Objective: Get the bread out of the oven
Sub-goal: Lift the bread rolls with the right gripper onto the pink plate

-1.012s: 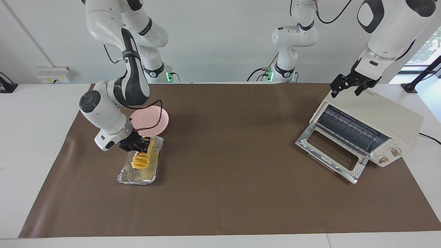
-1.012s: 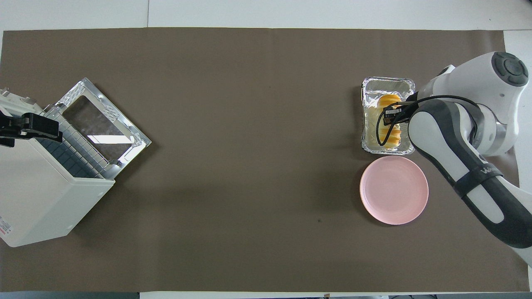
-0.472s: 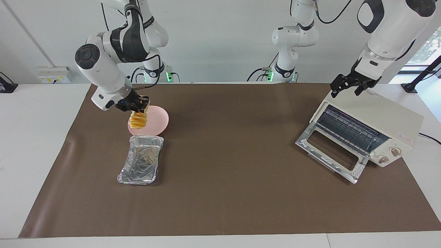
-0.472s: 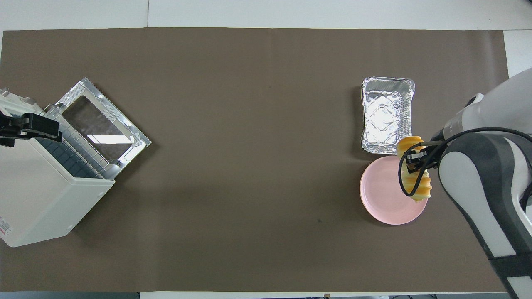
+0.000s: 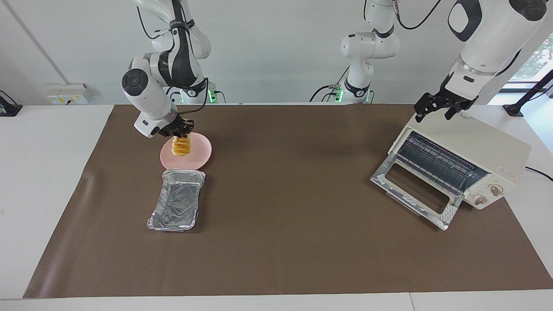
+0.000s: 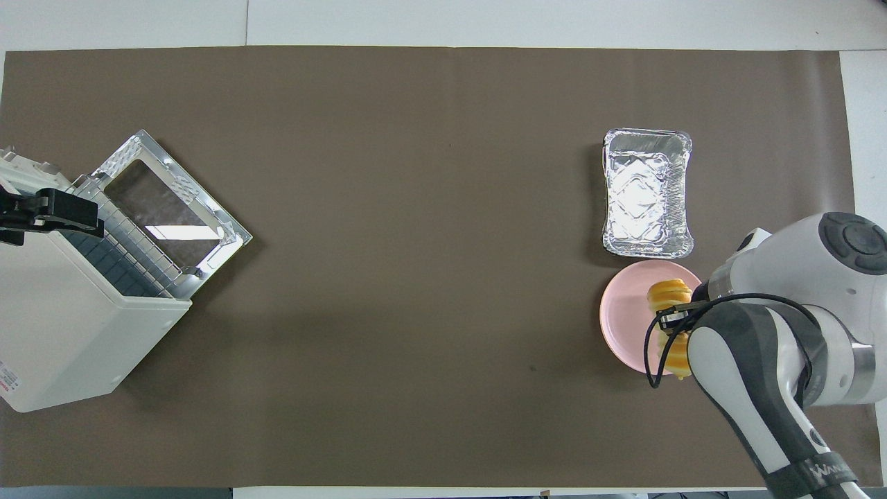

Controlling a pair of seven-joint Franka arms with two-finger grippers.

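One bread (image 5: 181,146) is pinched by the right tool (image 5: 180,129) over one plate (image 5: 199,152); one foil tray (image 5: 177,205), one oven (image 5: 466,160). The left tool (image 5: 437,109) is spread above the oven.

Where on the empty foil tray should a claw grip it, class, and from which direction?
Grip one long rim wall of the foil tray, coming from straight above with one finger inside and one outside. It lies flat and open-topped, with thin upright walls; nothing lies in it. The pink plate sits beside one short end.
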